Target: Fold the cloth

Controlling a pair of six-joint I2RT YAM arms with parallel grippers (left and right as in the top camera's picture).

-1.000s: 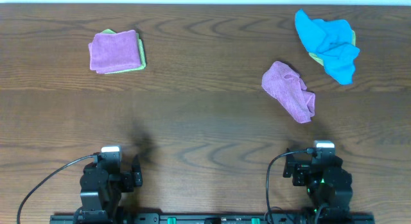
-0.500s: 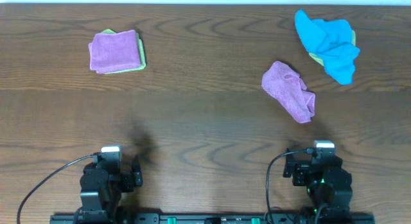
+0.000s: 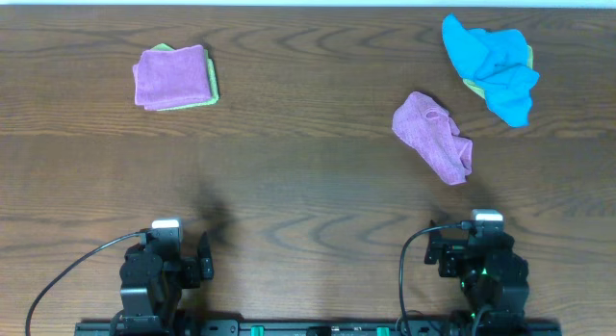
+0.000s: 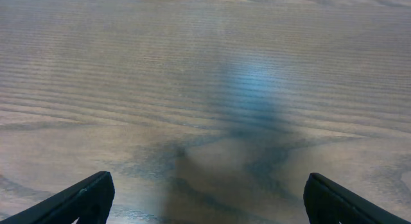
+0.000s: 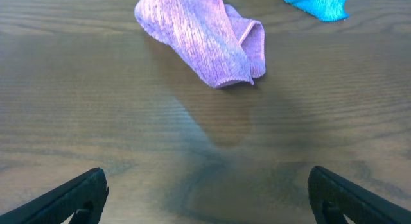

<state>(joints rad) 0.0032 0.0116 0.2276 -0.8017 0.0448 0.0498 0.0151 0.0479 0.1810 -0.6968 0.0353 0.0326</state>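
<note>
At the near edge of the tabletop [image 3: 308, 182], your left pincer [image 4: 209, 195] and right pincer [image 5: 209, 195] are sitting wide open, gripping nothing, presumably awaiting a pick. The purple cloth [image 5: 199, 41] is lying crumpled ahead of the right one, likely that arm's job.

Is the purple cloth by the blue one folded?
Not folded. The purple cloth lies crumpled, with uneven bunched edges and a curled flap.

A rumpled purple cloth [image 3: 433, 137] lies loose on the right, stretched diagonally, its near end doubled over. Behind it, farther right, a crumpled blue cloth [image 3: 493, 64] sits heaped on a green cloth [image 3: 471, 86], of which only an edge shows. Well apart, at far left, a folded purple square [image 3: 171, 76] rests neatly on a folded green square [image 3: 214, 89].
</note>
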